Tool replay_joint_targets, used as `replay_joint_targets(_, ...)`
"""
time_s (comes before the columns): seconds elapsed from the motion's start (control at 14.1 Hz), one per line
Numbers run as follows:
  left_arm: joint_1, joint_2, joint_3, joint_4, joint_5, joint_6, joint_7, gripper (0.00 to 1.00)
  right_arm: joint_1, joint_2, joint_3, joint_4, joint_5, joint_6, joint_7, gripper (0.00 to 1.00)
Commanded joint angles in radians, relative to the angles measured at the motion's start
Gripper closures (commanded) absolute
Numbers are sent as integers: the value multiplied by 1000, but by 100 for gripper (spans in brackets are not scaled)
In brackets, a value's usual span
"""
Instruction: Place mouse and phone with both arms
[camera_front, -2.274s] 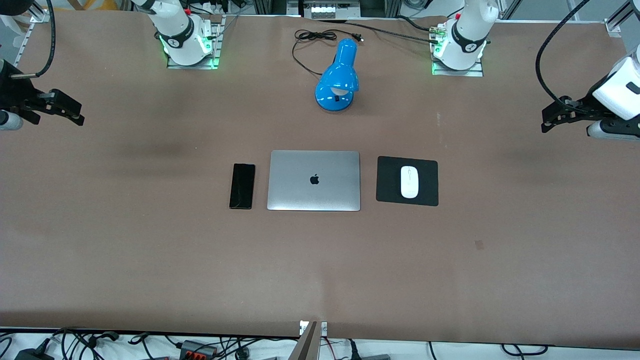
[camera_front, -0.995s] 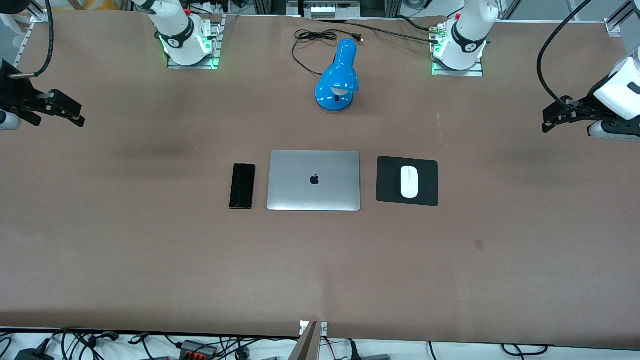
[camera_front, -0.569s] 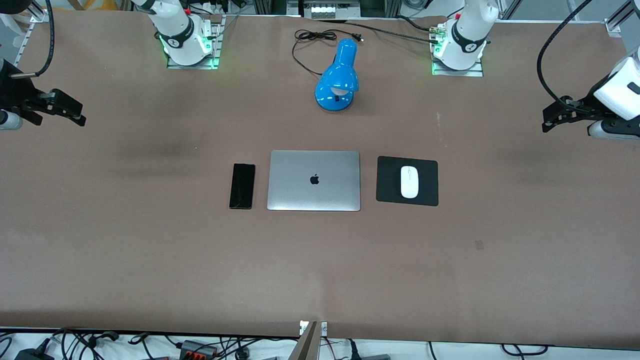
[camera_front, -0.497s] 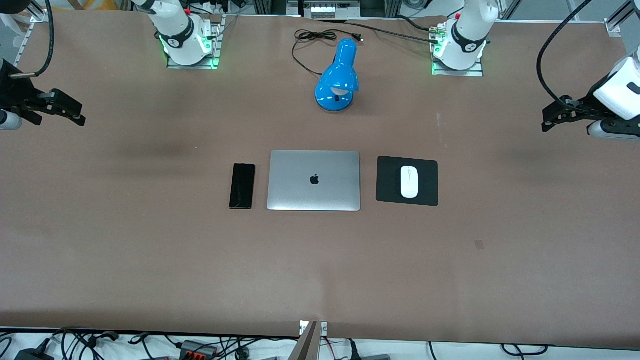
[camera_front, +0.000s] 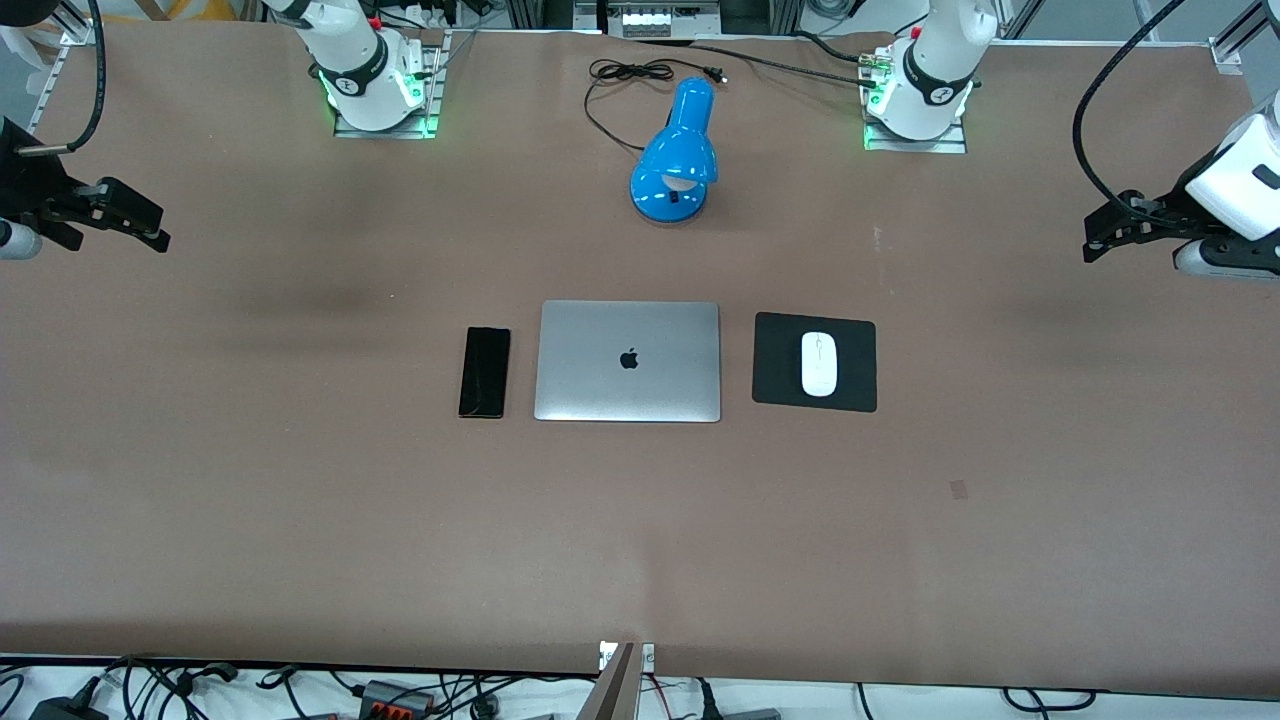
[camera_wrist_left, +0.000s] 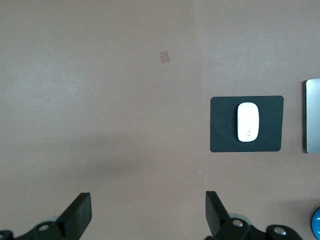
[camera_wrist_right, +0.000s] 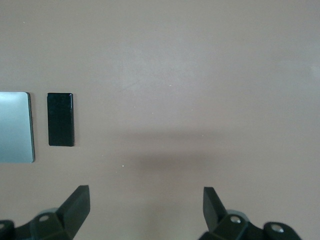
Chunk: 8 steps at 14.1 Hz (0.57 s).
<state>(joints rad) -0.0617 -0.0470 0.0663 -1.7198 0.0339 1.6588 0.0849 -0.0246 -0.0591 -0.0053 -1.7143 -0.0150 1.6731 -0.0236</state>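
The white mouse (camera_front: 818, 363) lies on a black mouse pad (camera_front: 858, 345) beside the closed silver laptop (camera_front: 628, 361), toward the left arm's end; it also shows in the left wrist view (camera_wrist_left: 248, 121). The black phone (camera_front: 484, 371) lies flat beside the laptop, toward the right arm's end, and shows in the right wrist view (camera_wrist_right: 60, 119). My left gripper (camera_front: 1098, 245) is open and empty, held high over bare table at its end (camera_wrist_left: 148, 212). My right gripper (camera_front: 155, 232) is open and empty, held high over bare table at its end (camera_wrist_right: 145, 209).
A blue desk lamp (camera_front: 677, 155) with a black cord (camera_front: 625, 75) lies farther from the front camera than the laptop. The two arm bases (camera_front: 380, 85) (camera_front: 918, 95) stand along the table's top edge. Brown table (camera_front: 640, 540) spreads nearer the camera.
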Motion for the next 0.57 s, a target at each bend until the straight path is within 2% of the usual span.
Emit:
replay_joint_targets(0.0,2,-2,4,9,-15,-16,24,0,8,-11,-7,9,17,-10,17,0)
replay_joint_targets(0.5,2,-2,4,9,-15,-17,24,0,8,-15,-4,10,15,-29,27,0)
